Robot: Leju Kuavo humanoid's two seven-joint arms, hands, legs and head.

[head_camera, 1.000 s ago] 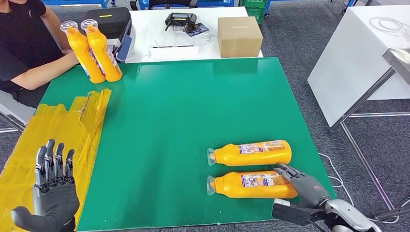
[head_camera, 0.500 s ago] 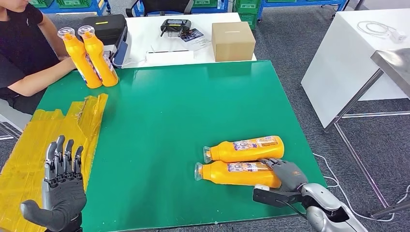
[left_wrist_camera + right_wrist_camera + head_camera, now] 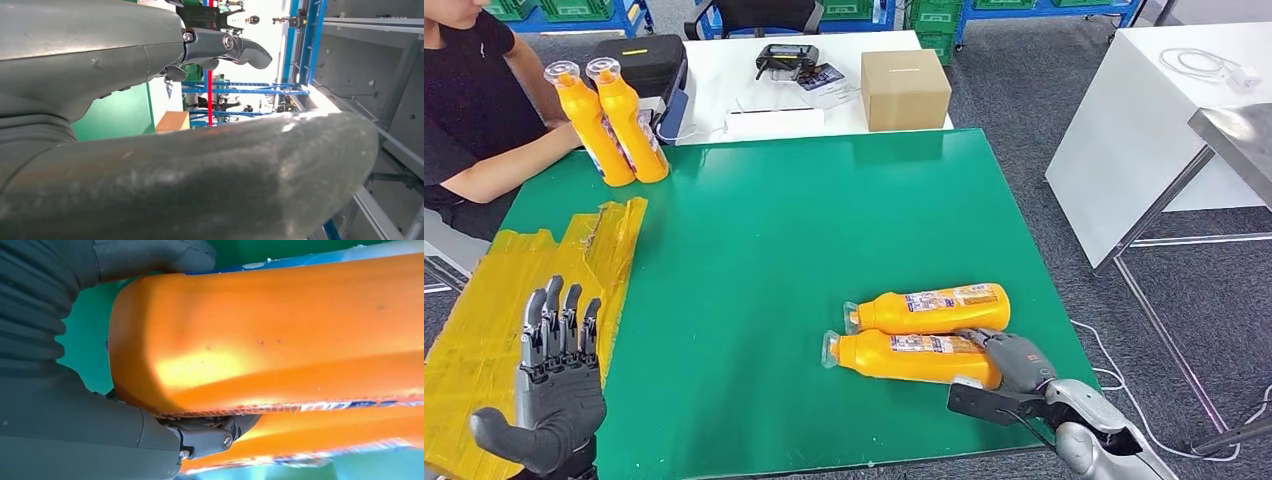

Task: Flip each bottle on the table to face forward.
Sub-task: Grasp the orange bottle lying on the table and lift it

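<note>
Two orange bottles lie on their sides near the front right of the green table (image 3: 784, 230), necks pointing left. My right hand (image 3: 1016, 362) grips the base end of the nearer bottle (image 3: 904, 355); in the right wrist view that bottle (image 3: 280, 335) sits between the thumb (image 3: 150, 257) and the fingers (image 3: 210, 437). The farther bottle (image 3: 934, 308) lies just behind it, touching or almost touching. Two more orange bottles (image 3: 614, 125) stand upright at the far left corner. My left hand (image 3: 554, 385) hangs open at the front left, fingers spread, holding nothing.
A crumpled yellow sheet (image 3: 484, 300) covers the table's front left. A person (image 3: 474, 100) sits at the far left, an arm by the upright bottles. Behind the green table a white one bears a cardboard box (image 3: 905, 88). A white bench (image 3: 1144, 130) stands to the right.
The camera has shifted a little. My right hand has closed around the nearer bottle's base and pushed it slightly left, so its neck now lies past the other bottle's neck. The left hand holds still.
</note>
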